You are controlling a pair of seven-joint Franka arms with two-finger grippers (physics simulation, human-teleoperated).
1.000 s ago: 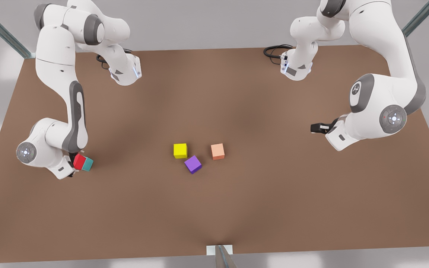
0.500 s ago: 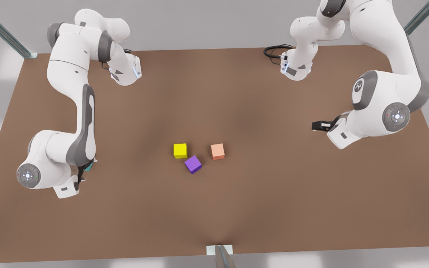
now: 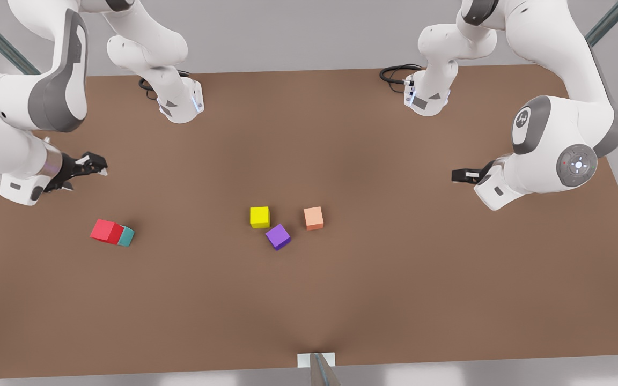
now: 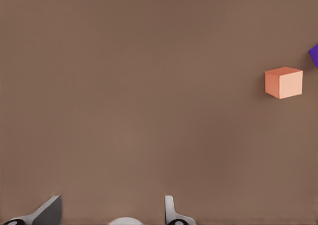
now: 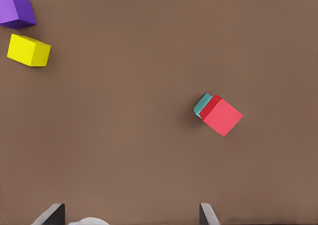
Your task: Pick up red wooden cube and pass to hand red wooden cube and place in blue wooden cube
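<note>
Red wooden cube [image 3: 107,231]: on the brown table [image 3: 341,300] toward the front view's left, touching the blue wooden cube [image 3: 126,236] and free of both grippers. It looks to sit on top of it, though a side-by-side fit cannot be ruled out.
Blue wooden cube: teal, mostly covered by the red one. A narrow strip shows on the side facing the table's middle.
Other cubes: yellow cube [image 3: 259,217], purple cube [image 3: 278,236] and salmon cube [image 3: 313,218] clustered near the table's centre, well apart from the red-and-teal pair. The purple one is turned at an angle, just beside the yellow.
Right gripper [image 3: 94,165]: at the front view's left, raised above the table and farther back than the red cube, apart from it. It holds nothing. In its wrist view the fingers [image 5: 54,214] stand wide apart.
Left gripper [image 3: 458,175]: at the front view's right, near the table's edge — this arm waits. It points toward the table's middle. Its fingers [image 4: 171,211] are spread and empty, with the salmon cube in its wrist view.
</note>
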